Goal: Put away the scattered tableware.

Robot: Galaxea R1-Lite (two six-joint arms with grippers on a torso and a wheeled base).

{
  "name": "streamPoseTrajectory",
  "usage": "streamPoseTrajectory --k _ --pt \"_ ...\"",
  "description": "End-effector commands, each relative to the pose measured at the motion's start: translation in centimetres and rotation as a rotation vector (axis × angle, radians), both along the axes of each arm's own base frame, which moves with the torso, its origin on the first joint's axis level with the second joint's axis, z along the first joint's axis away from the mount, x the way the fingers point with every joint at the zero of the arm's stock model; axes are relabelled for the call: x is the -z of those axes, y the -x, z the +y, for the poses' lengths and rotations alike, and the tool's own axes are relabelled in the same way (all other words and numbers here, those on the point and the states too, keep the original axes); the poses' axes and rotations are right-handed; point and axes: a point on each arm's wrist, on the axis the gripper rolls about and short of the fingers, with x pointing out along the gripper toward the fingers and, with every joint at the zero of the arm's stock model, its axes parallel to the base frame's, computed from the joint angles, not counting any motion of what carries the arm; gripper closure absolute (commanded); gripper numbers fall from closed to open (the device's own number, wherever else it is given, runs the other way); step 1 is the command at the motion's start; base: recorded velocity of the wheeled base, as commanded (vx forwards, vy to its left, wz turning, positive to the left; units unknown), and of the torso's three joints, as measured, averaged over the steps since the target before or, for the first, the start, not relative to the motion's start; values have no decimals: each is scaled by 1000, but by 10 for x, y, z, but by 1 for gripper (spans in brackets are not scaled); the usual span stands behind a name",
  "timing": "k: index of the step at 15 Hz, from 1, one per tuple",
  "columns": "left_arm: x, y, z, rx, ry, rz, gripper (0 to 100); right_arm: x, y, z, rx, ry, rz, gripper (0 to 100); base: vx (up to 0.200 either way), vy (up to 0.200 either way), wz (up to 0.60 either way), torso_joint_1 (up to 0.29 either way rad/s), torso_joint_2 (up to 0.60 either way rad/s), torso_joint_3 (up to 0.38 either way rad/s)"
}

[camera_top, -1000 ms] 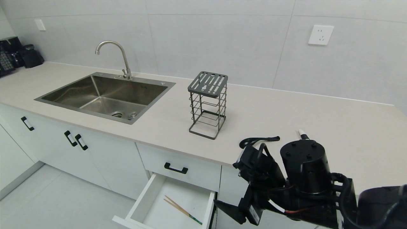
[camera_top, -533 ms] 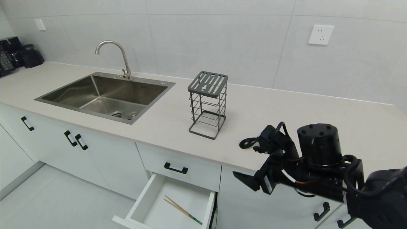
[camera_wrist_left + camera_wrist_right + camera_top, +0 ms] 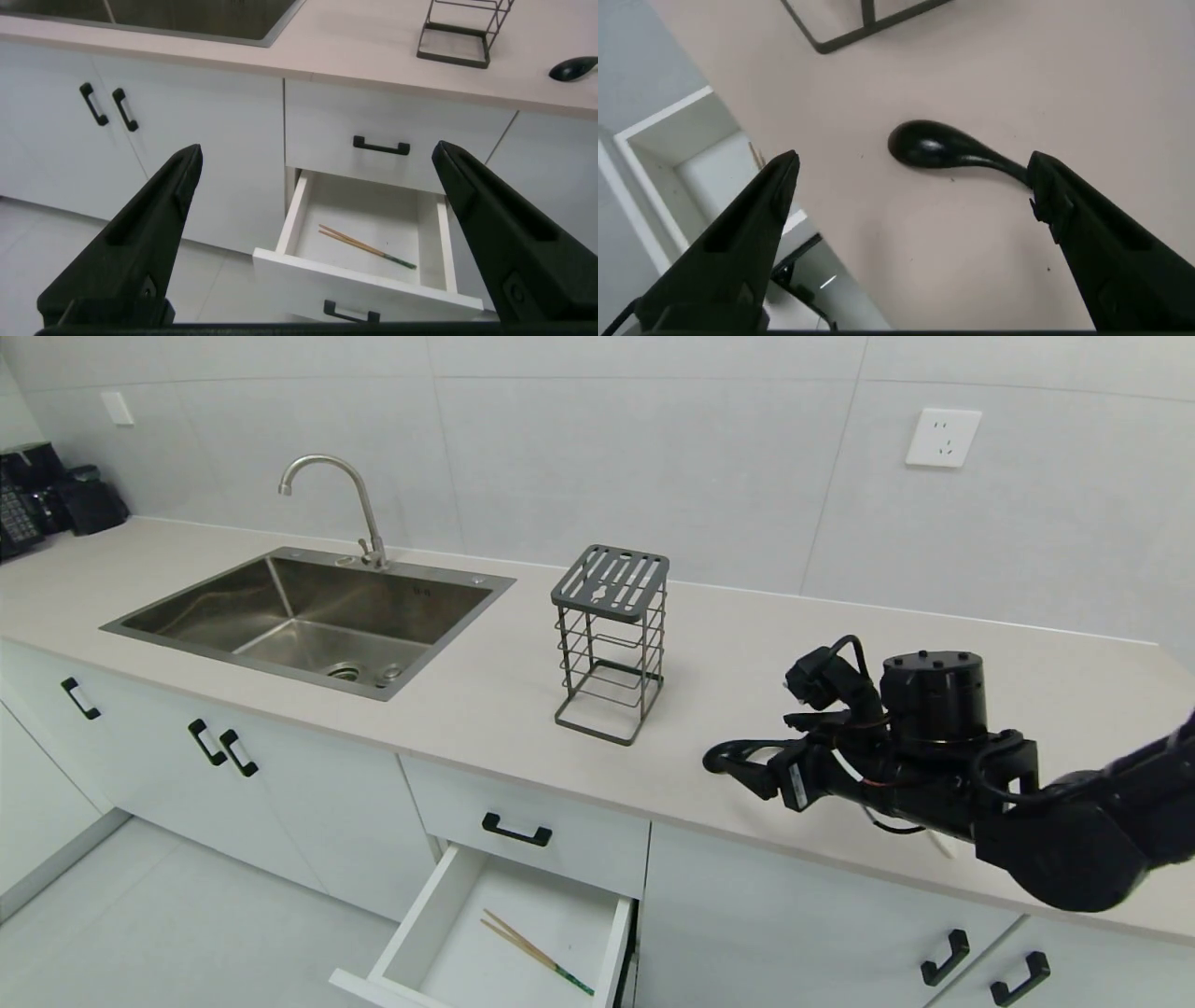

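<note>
On the tabletop (image 3: 747, 653), near its front edge, a black spoon (image 3: 957, 154) lies flat, not far from the wire rack (image 3: 611, 644). The right gripper (image 3: 913, 168) hangs over the spoon with its fingers (image 3: 738, 243) wide apart. The left gripper (image 3: 318, 154) is wide open too, low in front of the open drawer (image 3: 290, 219), where two chopsticks (image 3: 366, 249) lie.

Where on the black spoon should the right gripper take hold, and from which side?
Probably the thin handle of the black spoon, just behind the bowl, coming at a slant from the right and above. It lies flat on the counter, and the open right gripper hangs over it.
</note>
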Motion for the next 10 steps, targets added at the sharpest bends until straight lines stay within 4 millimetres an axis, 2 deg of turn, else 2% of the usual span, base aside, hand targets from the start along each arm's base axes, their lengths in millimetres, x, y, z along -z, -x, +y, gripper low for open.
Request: streamPoseTrajectory --k 1,5,10 --pt "0 0 0 0 0 1 0 27 -22 12 15 30 30 0 0 0 0 0 0 0" --pt "0 0 0 0 0 1 0 52 -30 12 38 62 76 0 0 0 0 0 0 0" --pt "0 0 0 0 0 1 0 55 -42 16 65 71 57 0 0 0 0 0 0 0"
